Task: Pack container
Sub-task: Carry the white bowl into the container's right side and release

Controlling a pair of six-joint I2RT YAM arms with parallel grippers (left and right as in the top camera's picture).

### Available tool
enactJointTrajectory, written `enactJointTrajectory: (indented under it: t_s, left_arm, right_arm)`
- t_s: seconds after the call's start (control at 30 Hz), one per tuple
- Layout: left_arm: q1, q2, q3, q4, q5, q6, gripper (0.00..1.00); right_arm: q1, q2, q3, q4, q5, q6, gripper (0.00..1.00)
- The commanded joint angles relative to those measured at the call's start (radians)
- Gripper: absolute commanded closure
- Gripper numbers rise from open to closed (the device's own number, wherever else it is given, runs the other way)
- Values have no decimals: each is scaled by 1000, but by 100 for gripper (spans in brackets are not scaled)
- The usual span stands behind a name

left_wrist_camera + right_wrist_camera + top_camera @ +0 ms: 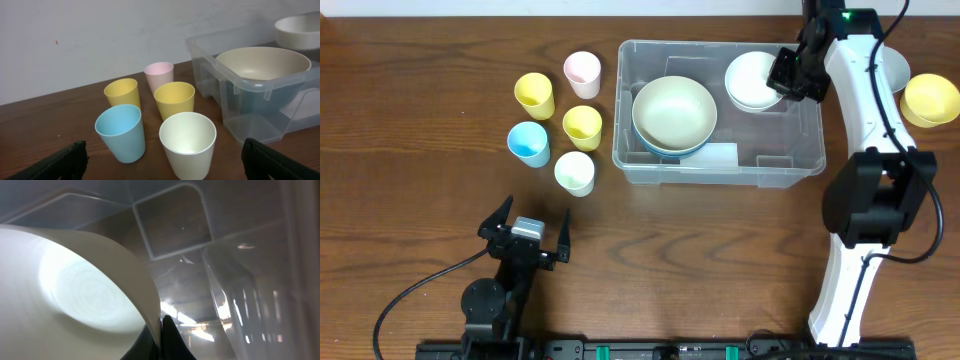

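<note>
The container point(790, 132) is a clear bin at the table's back centre; it also shows in the left wrist view point(248, 122) and around the right wrist camera point(175, 225). A beige bowl point(674, 112) sits in its left half on a blue bowl point(655, 152). My right gripper point(790, 74) point(161, 330) is shut on the rim of a white bowl point(752, 80) point(75, 295), held at the container's far right corner. My left gripper point(534, 213) point(164, 150) stands open in front of the cups, with nothing between its fingers.
Several cups stand left of the container: pink point(582, 71), two yellow point(534, 94) point(582, 125), blue point(528, 142) and cream point(575, 172). A yellow bowl point(931, 99) and a pale bowl point(897, 66) sit right of the container, behind the right arm.
</note>
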Motion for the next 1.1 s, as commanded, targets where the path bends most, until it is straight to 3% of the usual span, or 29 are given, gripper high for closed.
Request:
enactJointTrajectory:
  t_s: [0.0,0.4,0.5,0.53,0.6,0.63,0.67,0.73,1.07]
  left_arm:
    - [5,-5,-19,-32,6,10,2]
    - [5,-5,-19,-32,6,10,2]
    - [5,-5,-19,-32,6,10,2]
    - [5,-5,-19,-32,6,10,2]
    - [5,-5,-19,-32,6,10,2]
    - [5,-5,-19,-32,6,10,2]
    - [5,-5,-19,-32,6,10,2]
    - [5,-5,-19,-32,6,10,2]
    - [5,-5,-19,-32,6,10,2]
  right_arm:
    - [22,48,0,7,9,16,98]
    - [29,89,0,22,1,22,92]
    - [29,90,0,22,1,22,78]
    - [30,90,0,22,1,22,68]
    - [31,90,0,22,1,22,32]
    - [31,90,0,22,1,22,21]
    - [31,90,0,22,1,22,16]
    - [32,89,0,26,1,20,11]
    - [32,-20,63,37,-29,-31,7]
